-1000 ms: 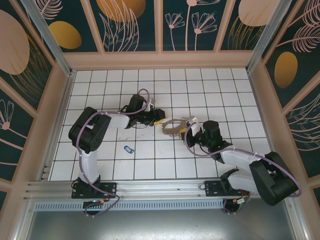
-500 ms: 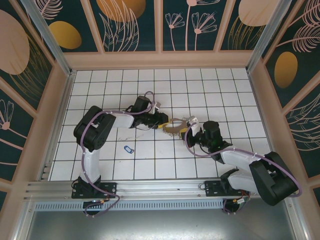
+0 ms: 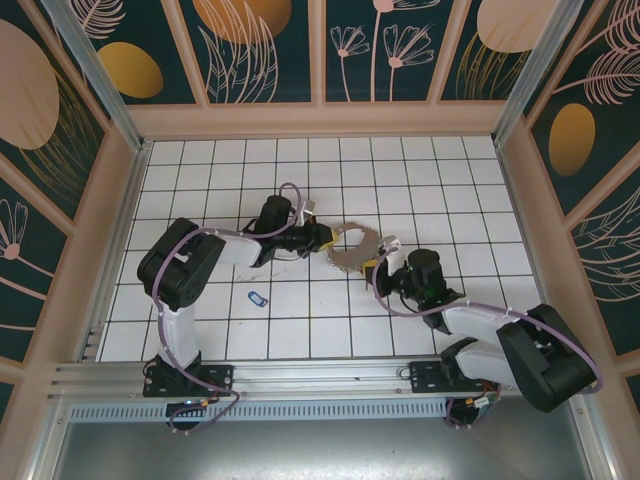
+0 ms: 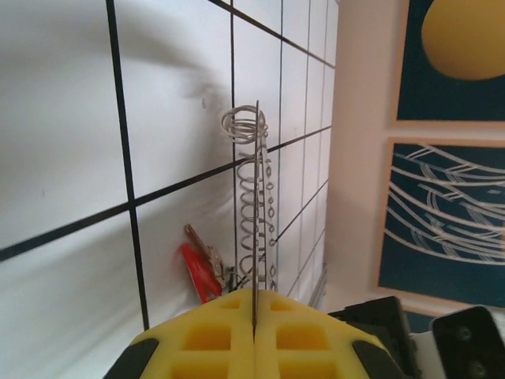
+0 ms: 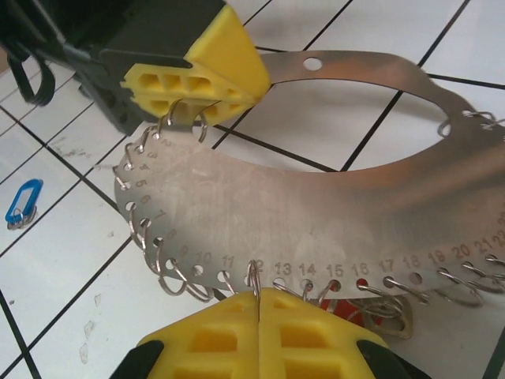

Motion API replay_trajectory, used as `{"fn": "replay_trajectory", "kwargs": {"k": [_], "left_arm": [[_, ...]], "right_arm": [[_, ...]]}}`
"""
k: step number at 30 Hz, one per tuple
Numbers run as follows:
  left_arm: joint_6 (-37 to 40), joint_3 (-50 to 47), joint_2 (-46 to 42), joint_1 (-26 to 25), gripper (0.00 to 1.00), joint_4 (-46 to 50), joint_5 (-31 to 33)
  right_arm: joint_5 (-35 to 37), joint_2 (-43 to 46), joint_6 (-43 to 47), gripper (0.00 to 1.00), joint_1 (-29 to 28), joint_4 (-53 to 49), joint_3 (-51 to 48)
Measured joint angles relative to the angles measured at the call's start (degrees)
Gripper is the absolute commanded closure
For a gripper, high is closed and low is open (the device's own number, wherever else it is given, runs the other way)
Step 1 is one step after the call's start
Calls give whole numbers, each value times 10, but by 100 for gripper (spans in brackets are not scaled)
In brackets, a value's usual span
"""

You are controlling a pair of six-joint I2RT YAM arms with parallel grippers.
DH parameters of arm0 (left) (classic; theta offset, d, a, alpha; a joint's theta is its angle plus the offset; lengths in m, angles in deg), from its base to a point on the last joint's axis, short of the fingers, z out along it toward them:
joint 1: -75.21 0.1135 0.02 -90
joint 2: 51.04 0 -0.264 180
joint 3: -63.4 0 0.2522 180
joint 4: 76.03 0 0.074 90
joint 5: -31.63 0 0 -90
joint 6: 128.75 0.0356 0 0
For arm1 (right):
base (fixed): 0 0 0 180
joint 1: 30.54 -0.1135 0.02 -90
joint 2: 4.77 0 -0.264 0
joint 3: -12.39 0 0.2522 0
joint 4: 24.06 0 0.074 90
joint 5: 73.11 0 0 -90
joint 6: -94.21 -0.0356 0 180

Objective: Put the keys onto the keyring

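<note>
Nearest me, left of centre, a blue-tagged key (image 3: 257,298) lies alone on the white tiled floor (image 3: 300,325), well apart from everything else. Further in, the right gripper (image 3: 378,262) presses its yellow pads together on the near rim of the keyring (image 3: 350,250) (a flat metal crescent with numbered holes and little wire loops along its edge). A red-tagged key (image 4: 197,272) shows just beside that rim. At the far-left end, the left gripper (image 3: 322,238) pinches the keyring too, pads clamped on its edge.
</note>
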Motion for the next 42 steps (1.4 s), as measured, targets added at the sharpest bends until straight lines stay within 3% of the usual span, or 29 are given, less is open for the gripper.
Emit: {"fn": "replay_trajectory", "kwargs": {"k": [10,21,24,25,28,35,42], "left_arm": [[-183,-82,-12,1,100,-204,52],[-288,-95,-19,10,100,-307,80],[-294,-95,-21,13,72,-312,83],[-291,-95,-24,13,64,-308,81],[-261,-95,-44,11,58,-272,76],[-101,-91,-140,18,53,-70,102],[80,-85,-218,27,52,127,191]], "right_arm": [[55,-8,-20,100,-14,141,-17],[80,-86,-34,100,-18,318,11],[80,-95,-31,100,-18,323,26],[80,-95,-25,100,-18,323,33],[67,-92,-6,100,-14,299,56],[-27,-60,57,100,26,155,100],[-129,-41,163,100,65,-28,155]]}}
